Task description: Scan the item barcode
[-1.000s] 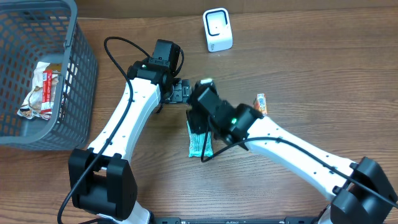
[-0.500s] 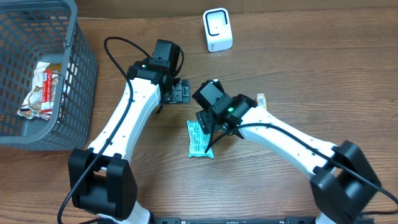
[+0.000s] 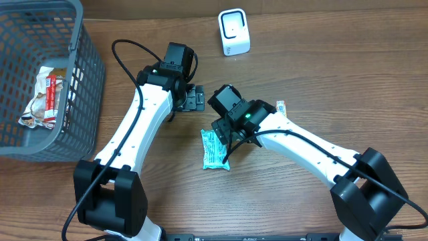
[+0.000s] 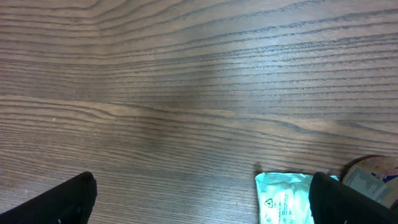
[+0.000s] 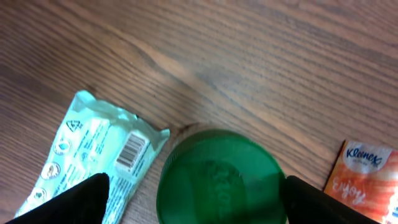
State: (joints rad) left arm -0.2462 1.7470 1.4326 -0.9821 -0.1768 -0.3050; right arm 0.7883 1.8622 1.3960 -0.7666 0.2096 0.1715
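Observation:
A round green lid [image 5: 221, 177] of an item sits between the fingers of my right gripper [image 5: 198, 199]. The jaws stand wide, with a gap on the lid's left side, so the gripper is open. A pale teal packet [image 5: 93, 155] lies just left of it on the table, its barcode [image 5: 132, 151] facing up. In the overhead view the right gripper [image 3: 231, 137] hides the green item, and the teal packet [image 3: 214, 148] lies below it. The white scanner [image 3: 234, 32] stands at the back. My left gripper [image 4: 202, 199] is open over bare wood, the teal packet [image 4: 283, 198] beside its right finger.
A grey basket [image 3: 83, 73] holding a snack pack [image 3: 45, 97] stands at the left. An orange tissue packet [image 5: 364, 174] lies right of the green lid, and its end [image 3: 281, 107] shows from above. The left gripper [image 3: 194, 99] hovers close to the right arm's wrist.
My right arm has swung from over the teal packet down and slightly to the right, and its jaws have widened. The left arm has not moved.

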